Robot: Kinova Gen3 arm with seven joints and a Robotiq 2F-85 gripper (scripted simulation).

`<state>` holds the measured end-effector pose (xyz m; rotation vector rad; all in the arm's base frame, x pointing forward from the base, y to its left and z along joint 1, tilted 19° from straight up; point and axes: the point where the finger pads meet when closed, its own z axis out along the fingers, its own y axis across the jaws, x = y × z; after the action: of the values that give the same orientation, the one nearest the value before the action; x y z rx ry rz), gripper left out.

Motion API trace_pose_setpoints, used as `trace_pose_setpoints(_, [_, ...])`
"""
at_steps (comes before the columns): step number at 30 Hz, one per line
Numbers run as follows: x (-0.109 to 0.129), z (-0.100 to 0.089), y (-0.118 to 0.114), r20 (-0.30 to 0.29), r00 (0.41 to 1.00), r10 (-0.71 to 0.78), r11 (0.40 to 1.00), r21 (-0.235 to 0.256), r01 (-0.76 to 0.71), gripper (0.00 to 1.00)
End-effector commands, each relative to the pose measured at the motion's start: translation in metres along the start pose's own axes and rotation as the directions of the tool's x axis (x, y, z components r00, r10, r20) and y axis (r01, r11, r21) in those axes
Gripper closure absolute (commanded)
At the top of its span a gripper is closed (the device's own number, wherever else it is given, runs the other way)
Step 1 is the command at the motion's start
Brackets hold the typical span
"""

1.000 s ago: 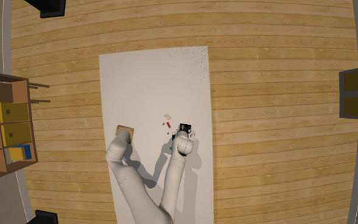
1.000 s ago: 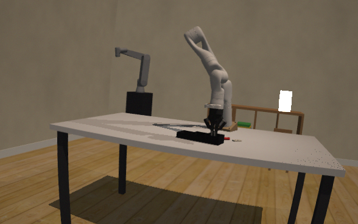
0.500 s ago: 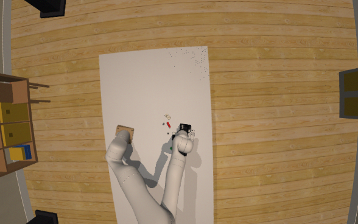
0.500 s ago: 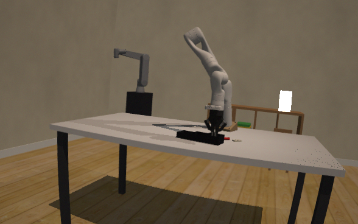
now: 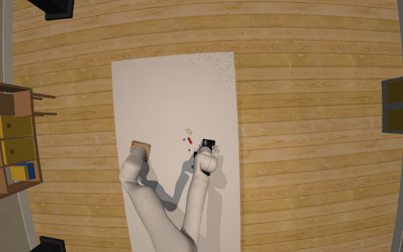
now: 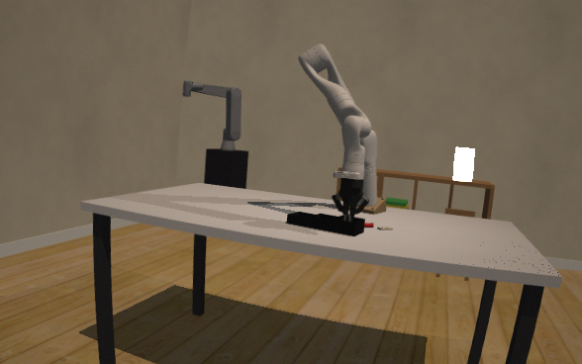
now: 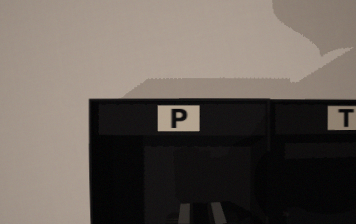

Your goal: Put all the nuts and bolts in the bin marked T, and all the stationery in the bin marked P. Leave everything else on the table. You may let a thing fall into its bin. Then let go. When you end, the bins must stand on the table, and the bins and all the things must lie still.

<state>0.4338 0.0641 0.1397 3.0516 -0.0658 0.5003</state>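
From the top view I see the long white bench [image 5: 154, 103] with the pale grey jointed arm [image 5: 197, 192] reaching out from its square wooden base plate [image 5: 134, 144]. The arm's wrist hangs over the black row of bins [image 5: 208, 142] and hides most of it. Just left of the bins lie a small red cylinder-like piece [image 5: 189, 140], a beige perforated strip [image 5: 188, 131] and two tiny dark nuts [image 5: 184, 139] [image 5: 189, 149]. A small green item [image 5: 192, 166] lies beside the forearm.

In the exterior view, the fingers [image 6: 347, 214] point straight down and their tips are just over the near end of the black row of bins [image 6: 317, 221], which stands flat on the bench. The red piece [image 6: 368, 225] and the beige strip [image 6: 384, 227] lie on the bench just beyond that end, outside any bin.

In the wrist view I look down into the bin labelled P [image 7: 178, 118], with the bin labelled T [image 7: 345, 118] next to it on the right. The two fingers show at the lower edge, drawn almost together with only a narrow gap, and I see nothing gripped between them. The interior of the P bin is too dark for me to make out any contents.
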Motion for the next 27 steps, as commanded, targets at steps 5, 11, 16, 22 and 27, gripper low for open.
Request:
trace_pose_setpoints(5, [-0.001,0.0005,0.0001,0.001,1.0,-0.001,1.0,-0.001,0.001,0.91])
trace_pose_setpoints(11, [-0.001,0.0005,0.0001,0.001,1.0,-0.001,1.0,-0.001,0.001,0.91])
trace_pose_setpoints(16, [-0.001,0.0005,0.0001,0.001,1.0,-0.001,1.0,-0.001,0.001,0.91])
trace_pose_setpoints(22, [-0.001,0.0005,0.0001,0.001,1.0,-0.001,1.0,-0.001,0.001,0.91])
trace_pose_setpoints(27, [-0.0023,-0.0059,0.0015,0.004,1.0,-0.004,1.0,-0.005,0.004,0.91])
